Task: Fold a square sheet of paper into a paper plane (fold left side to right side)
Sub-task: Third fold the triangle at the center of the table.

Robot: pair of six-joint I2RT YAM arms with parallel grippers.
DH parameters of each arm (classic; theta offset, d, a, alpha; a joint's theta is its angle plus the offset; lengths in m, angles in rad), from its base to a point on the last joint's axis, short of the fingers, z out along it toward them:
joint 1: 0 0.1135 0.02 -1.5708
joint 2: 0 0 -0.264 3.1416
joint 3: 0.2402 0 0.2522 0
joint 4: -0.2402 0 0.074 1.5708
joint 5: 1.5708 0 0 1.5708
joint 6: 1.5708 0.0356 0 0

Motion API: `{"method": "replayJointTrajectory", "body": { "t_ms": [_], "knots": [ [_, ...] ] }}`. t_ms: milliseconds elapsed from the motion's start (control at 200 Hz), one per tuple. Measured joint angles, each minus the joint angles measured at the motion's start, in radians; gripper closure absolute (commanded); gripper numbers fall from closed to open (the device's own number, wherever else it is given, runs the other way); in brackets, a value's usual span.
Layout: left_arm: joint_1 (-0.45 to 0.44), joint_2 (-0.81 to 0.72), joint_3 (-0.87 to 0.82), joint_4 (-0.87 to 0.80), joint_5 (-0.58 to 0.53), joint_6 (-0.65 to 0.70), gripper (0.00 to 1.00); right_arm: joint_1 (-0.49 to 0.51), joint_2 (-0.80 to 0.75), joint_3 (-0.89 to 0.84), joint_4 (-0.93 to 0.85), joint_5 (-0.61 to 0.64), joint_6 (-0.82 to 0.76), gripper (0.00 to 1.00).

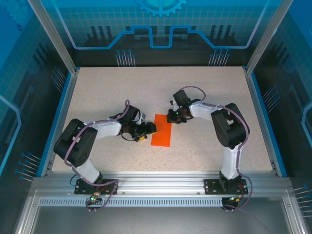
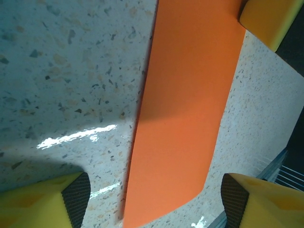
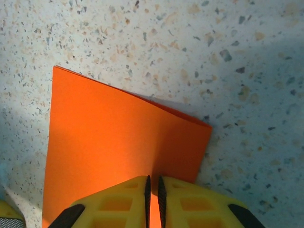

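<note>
The square sheet of paper (image 1: 161, 130) lies flat on the table as a narrow orange rectangle, folded double, its two layers showing along the far edge (image 3: 118, 142). My left gripper (image 1: 147, 133) hovers low at the paper's left side, open, its pads wide apart astride the near end of the orange strip (image 2: 185, 109), and nothing is held. My right gripper (image 1: 171, 117) is down at the paper's far right corner. Its jaws (image 3: 152, 190) are together but for a thin slit, the tips over the paper, and I see no paper pinched.
The speckled tabletop (image 1: 209, 92) has a blue raised rim on the left and right. An aluminium rail (image 1: 161, 183) with both arm bases runs along the near edge. A yellow finger of the right gripper (image 2: 268, 19) shows in the left wrist view.
</note>
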Motion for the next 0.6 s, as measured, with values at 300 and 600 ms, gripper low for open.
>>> {"method": "replayJointTrajectory", "body": {
  "t_ms": [300, 600],
  "knots": [
    [0.004, 0.037, 0.026, 0.0, 0.036, -0.014, 0.31, 0.001, 0.014, 0.025, -0.029, 0.011, -0.061, 0.84],
    [-0.016, 0.084, 0.052, 0.032, 0.061, -0.029, 0.43, 0.001, 0.014, 0.026, -0.03, 0.01, -0.072, 0.85]
  ]
}}
